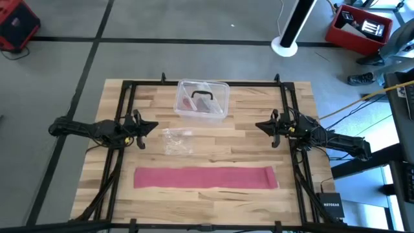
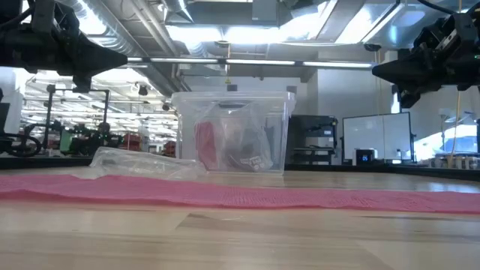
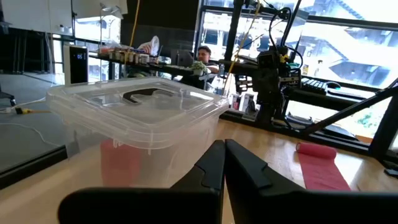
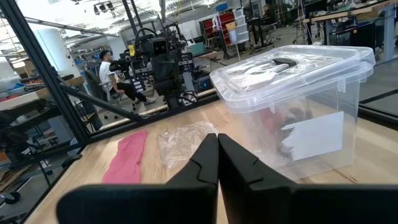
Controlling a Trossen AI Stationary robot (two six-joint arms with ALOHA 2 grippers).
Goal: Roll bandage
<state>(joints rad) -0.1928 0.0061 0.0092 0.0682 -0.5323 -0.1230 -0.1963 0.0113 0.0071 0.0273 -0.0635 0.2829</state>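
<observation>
Bandage (image 1: 205,178) flat along front, wrapper (image 1: 176,140) behind, box (image 1: 202,99) at back

The bandage (image 1: 205,178) is pink-red, plain, with a fine woven texture. The table (image 1: 252,136) shows light wood in striped planks. The box (image 1: 202,99) is clear, with red and dark contents. The wrapper (image 1: 176,140) is transparent.

A clear plastic box (image 1: 202,99) with a snap-on lid stands at the far middle of the wooden table (image 1: 252,200); dark and reddish items show through its walls, and a white label sits on one side; a crumpled clear wrapper (image 1: 176,140) lies just in front of the box, toward the left; on the floor beyond the table stand a white pole on a round base (image 1: 289,35) and a red bin (image 1: 358,28); a seated person (image 4: 109,73) shows in the room behind.
</observation>
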